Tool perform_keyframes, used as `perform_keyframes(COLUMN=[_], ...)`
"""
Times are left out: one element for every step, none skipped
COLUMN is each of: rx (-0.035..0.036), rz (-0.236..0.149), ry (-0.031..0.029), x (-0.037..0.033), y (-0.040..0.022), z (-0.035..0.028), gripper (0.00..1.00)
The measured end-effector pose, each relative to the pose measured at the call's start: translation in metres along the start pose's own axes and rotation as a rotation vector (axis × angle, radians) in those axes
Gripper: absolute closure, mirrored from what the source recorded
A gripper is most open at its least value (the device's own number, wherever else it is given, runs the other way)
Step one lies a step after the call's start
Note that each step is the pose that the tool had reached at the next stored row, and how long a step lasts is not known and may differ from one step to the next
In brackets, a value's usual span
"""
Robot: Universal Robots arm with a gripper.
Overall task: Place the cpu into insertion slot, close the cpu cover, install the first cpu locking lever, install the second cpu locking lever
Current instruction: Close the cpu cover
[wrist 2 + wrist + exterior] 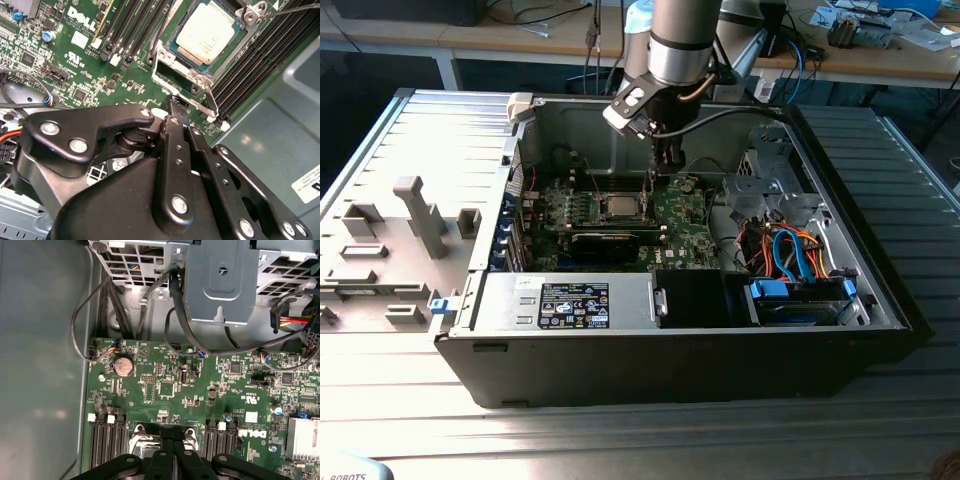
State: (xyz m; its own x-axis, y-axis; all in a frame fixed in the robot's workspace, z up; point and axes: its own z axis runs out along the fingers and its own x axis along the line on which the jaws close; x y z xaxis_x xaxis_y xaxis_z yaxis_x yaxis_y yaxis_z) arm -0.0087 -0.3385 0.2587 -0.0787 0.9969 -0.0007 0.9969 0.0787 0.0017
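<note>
Already the cpu [206, 32] lay in the insertion slot [222, 62], the cpu cover [161, 62] standing open beside it. The gripper [173, 102], fingers pressed together, hovered just beside that slot.

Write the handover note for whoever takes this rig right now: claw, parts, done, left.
Claw: shut, holding nothing, its tip close over the green circuit board beside the socket's corner.
Silver-topped square cpu: seated in the square metal-rimmed insertion slot.
Thin grey metal cpu cover frame: appears to stand open beside the chip.
Done: cpu placed.
Left: closing the cover, then both locking levers. A thin wire lever runs past the socket's far corner; I cannot tell whether it is latched.
</note>
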Motion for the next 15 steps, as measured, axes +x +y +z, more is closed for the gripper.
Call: perform_keyframes(rx=[0.0,-0.0001,-0.0001,-0.0002,-0.0002,-0.0004,-0.0006,-0.0008,-0.0012,-0.0015,-0.002,-0.0025,-0.0032,-0.0038,-0.0045], rz=[0.0,0.0,0.0,0.0,0.0,0.0,0.0,0.0,0.0,0.0,0.0,0.0,0.0,0.0,0.0], ry=[-0.0002,0.0,0.0,-0.0001,0.0,-0.0001,-0.0001,-0.0002,-0.0002,-0.0003,-0.0003,-0.0003,-0.0003,-0.0004,-0.0005], x=[0.0001,0.0003,0.0005,0.0006,0.0007,0.0009,0.001,0.0011,0.0013,0.0014,0.0015,0.0017,0.0019,0.002,0.0021], y=[-0.0017,-0.0034,-0.0069,-0.008,-0.0094,-0.0116,-0.0131,-0.0148,-0.0163,-0.0178,-0.0195,-0.0212,-0.0237,-0.0252,-0.027], z=[0.0,0.0,0.0,0.0,0.0,0.0,0.0,0.0,0.0,-0.0001,-0.0001,-0.0001,-0.0001,-0.0001,-0.0002], gripper=[0.89,0.89,0.89,0.89,0.89,0.89,0.89,0.89,0.89,0.89,0.89,0.89,0.89,0.89,0.89])
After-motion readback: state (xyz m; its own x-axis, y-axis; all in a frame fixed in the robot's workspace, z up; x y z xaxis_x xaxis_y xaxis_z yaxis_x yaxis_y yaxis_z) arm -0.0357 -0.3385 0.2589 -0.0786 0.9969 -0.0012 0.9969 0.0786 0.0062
